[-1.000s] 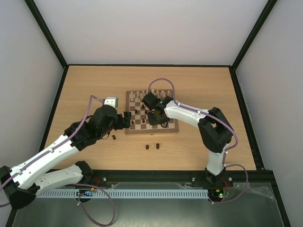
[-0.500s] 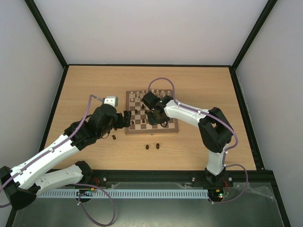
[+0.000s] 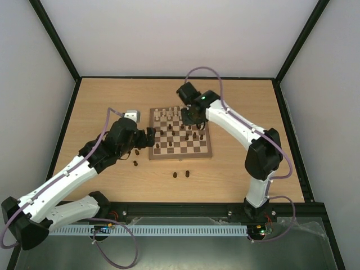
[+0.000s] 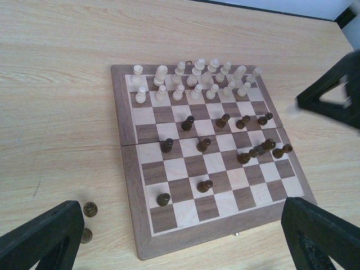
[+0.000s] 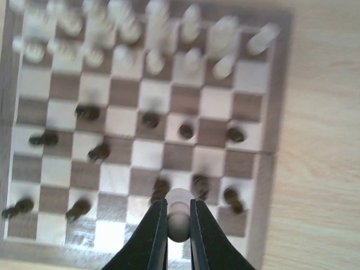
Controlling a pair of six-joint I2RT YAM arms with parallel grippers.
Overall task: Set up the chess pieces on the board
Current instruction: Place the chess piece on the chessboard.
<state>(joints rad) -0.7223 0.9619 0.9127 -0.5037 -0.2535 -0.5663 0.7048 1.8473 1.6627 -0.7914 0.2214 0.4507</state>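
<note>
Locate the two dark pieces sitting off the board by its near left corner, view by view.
Top external: the two dark pieces sit just left of the board's near left corner.
Left wrist: bottom left, outside the board's border.
Right wrist: not in view.
Shared landmark: the pale pieces crowded along the board's far edge.

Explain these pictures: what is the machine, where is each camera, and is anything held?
Two robot arms stand at the near edge of a wooden table. One picture looks down from above and behind; the other two come from cameras on each wrist. A chessboard carries pale pieces along its far rows and scattered dark pieces; a few stray dark pieces lie on the table. The right hand is shut on a pale piece above the board. The left hand is open and empty, beside the board.
</note>
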